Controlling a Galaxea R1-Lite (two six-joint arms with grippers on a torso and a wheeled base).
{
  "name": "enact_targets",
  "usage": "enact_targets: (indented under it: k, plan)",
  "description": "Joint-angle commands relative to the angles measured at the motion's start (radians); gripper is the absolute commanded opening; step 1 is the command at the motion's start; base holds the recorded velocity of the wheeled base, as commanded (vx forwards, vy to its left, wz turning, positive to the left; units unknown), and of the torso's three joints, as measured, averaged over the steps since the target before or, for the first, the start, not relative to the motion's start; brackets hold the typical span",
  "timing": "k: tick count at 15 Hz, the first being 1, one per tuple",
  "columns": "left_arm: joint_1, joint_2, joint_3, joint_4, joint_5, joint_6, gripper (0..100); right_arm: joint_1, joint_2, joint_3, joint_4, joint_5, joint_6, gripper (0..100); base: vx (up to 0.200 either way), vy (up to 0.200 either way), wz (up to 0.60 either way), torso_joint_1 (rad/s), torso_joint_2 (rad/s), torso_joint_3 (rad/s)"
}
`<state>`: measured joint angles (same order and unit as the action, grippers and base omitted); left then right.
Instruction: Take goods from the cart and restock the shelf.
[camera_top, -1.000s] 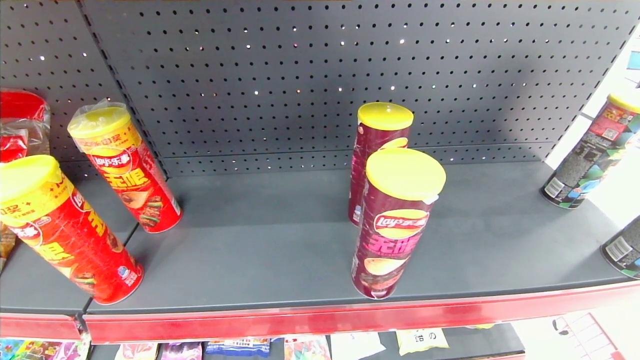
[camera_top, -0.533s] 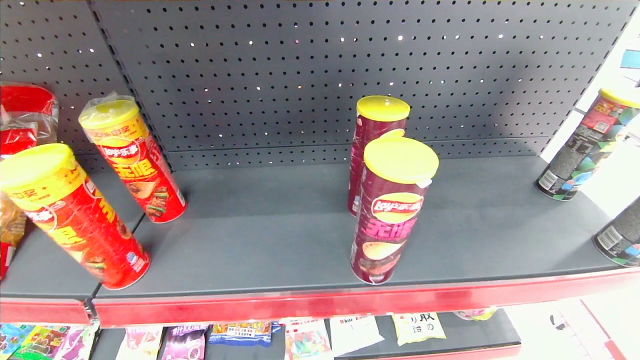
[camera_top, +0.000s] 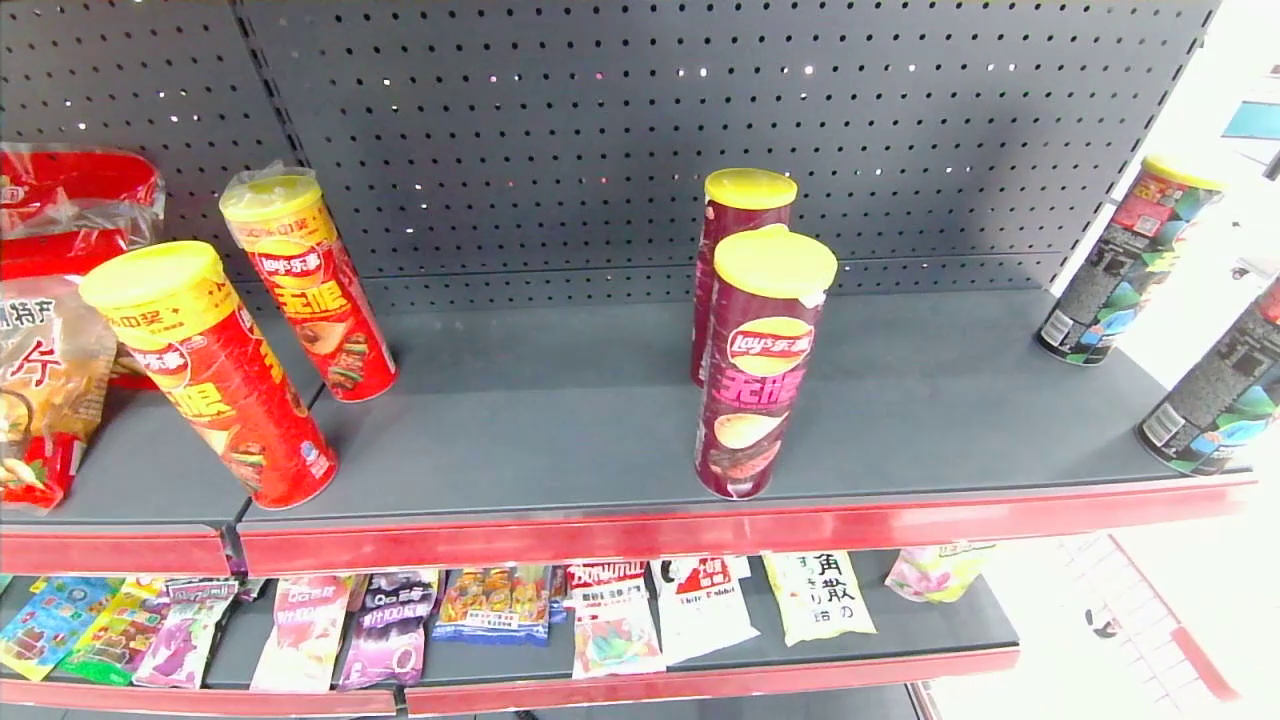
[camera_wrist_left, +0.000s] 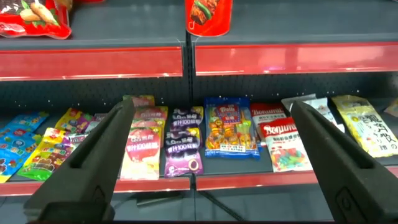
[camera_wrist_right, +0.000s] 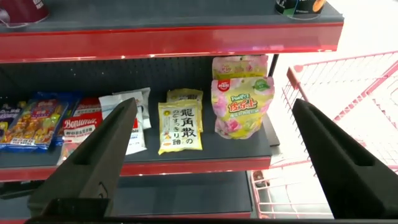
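Colourful snack packets (camera_top: 610, 630) lying side by side; perforated dark back panel (camera_top: 600, 120).

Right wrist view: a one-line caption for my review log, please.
Open right gripper faces the lower shelf of snack packets, the red wire cart beside the shelf.

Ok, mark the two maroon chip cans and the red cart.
Front maroon chip can (camera_top: 765, 380), head view, on its label.
Rear maroon chip can (camera_top: 750, 188), head view, on its yellow lid.
Red wire cart (camera_wrist_right: 346, 61), right wrist view, on its top rim.
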<state>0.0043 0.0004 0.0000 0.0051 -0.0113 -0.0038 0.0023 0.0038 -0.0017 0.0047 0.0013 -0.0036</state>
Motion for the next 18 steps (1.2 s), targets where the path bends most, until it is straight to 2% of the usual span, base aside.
enact_targets:
  k: [1, 18]
  plan:
    - [0.0, 0.0, 0.0, -0.001, -0.001, -0.001, 100, 0.001, -0.002, 0.0, 0.0, 0.0, 0.001, 100, 0.0, 0.0, 0.0, 0.0, 0.0, 0.0]
    - [0.0, 0.0, 0.0, -0.001, 0.001, -0.001, 100, 0.001, -0.002, 0.0, 0.0, 0.0, 0.002, 100, 0.0, 0.0, 0.0, 0.0, 0.0, 0.0]
